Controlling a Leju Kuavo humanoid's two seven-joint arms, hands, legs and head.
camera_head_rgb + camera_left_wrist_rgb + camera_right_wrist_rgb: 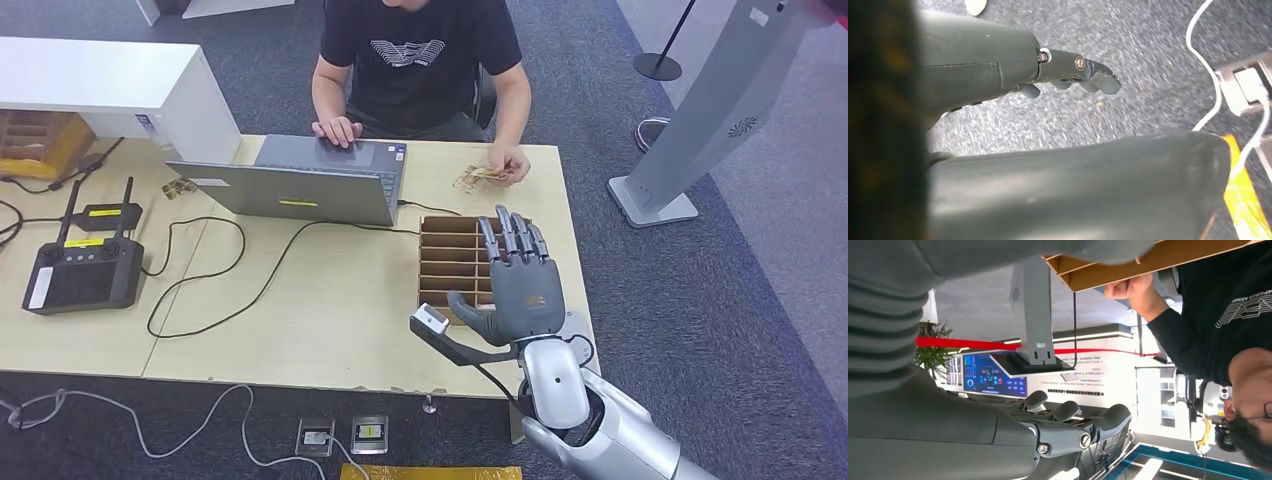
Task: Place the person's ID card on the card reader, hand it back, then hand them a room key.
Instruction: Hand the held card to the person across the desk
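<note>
Over the right end of the pale wooden table (330,300), the robot's right hand (515,285) is raised with its palm facing down and away, dark fingers (512,238) straight and spread, thumb out to the left, holding nothing. It hovers above the near right part of a brown cardboard box with slatted dividers (450,255) that sits on the table. In the right wrist view the same hand (1058,432) shows its fingers extended and apart.

At the far right of the table, the person in a black printed T-shirt (420,50) rests one hand (508,163) on a small pale card-like item (475,178); whether this is the ID card or a room key cannot be told. The person's other hand (336,130) lies on the grey open laptop (310,180) at the far middle of the table.

On the left of the table lies a black remote controller with two antennas (82,270), and a black cable (240,270) loops across the tabletop from the laptop.

The left hand (1048,75) hangs over dark grey carpet in the left wrist view, its fingers slightly bent, with nothing in them.
</note>
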